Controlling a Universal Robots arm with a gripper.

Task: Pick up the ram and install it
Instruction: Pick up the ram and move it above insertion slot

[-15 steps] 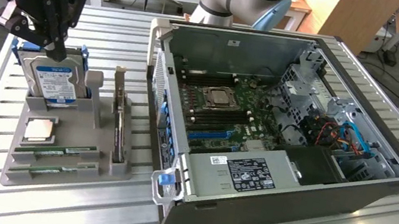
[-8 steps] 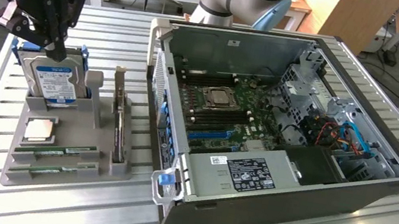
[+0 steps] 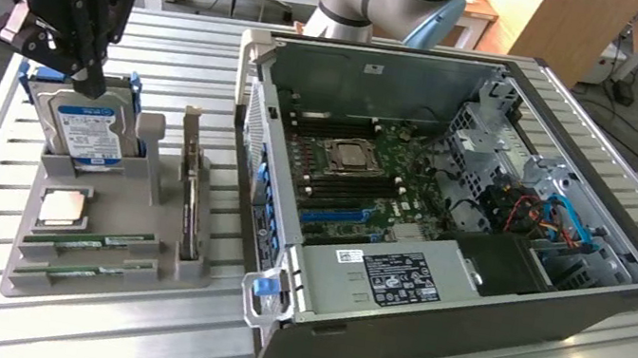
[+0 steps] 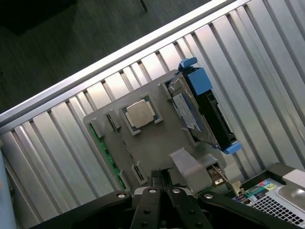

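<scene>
A ribbed, silvery metal tabletop (image 3: 76,333) carries a matte grey moulded holder (image 3: 141,209). At the holder's near end two ram sticks stand on their long edges in parallel slots. Each is a thin, narrow green board with a white label strip: the nearer ram stick (image 3: 86,273) and the farther ram stick (image 3: 91,242). Just behind them in the holder sits one square silver CPU chip (image 3: 63,208). At the holder's far end one blue-labelled hard drive (image 3: 90,128) stands upright. The black gripper (image 3: 90,88) hangs over that far end, well apart from both sticks. Its jaws are pressed together, holding nothing. Beside the holder stands one open, dark computer case (image 3: 463,327).
</scene>
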